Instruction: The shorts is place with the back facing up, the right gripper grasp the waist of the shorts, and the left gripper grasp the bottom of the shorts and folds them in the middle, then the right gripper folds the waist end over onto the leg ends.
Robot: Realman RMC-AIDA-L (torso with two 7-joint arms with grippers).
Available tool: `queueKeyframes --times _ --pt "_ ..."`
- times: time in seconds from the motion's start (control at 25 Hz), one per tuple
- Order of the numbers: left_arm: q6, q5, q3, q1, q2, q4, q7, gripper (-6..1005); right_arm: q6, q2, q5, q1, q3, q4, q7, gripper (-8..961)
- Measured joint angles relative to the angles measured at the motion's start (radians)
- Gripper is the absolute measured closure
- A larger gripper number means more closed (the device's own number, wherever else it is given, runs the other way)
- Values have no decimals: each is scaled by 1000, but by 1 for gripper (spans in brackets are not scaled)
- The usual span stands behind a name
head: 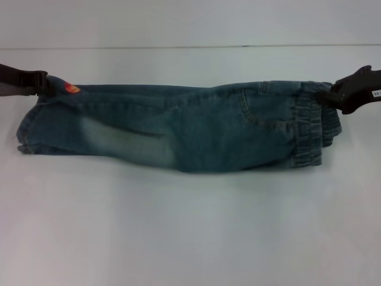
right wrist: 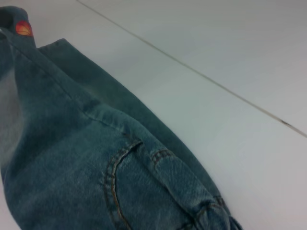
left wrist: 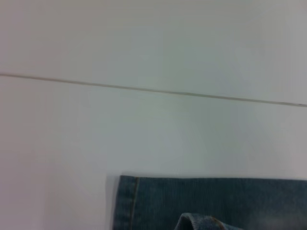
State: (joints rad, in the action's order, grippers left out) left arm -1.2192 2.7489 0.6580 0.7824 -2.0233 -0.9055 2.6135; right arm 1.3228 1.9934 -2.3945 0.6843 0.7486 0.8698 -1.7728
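The blue-green denim shorts lie across the white table, folded lengthwise into a long band. My left gripper is shut on the upper corner of the bottom of the shorts, beside a red embroidered patch. At the right end, my right gripper, a black claw with a white label, is shut on the ruffled waist. The top edge looks lifted between the two grippers. The right wrist view shows the shorts with a pocket seam and the red patch. In the left wrist view a hemmed denim edge shows.
The white table spreads in front of the shorts. A thin seam line runs across behind them, and it also shows in both wrist views.
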Motion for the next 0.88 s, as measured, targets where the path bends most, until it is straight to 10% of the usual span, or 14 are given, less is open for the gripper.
queueKeyframes --times 0.88 --pt "72 27 17 33 -3 53 42 798 -70 15 11 -2 -8 -7 22 839"
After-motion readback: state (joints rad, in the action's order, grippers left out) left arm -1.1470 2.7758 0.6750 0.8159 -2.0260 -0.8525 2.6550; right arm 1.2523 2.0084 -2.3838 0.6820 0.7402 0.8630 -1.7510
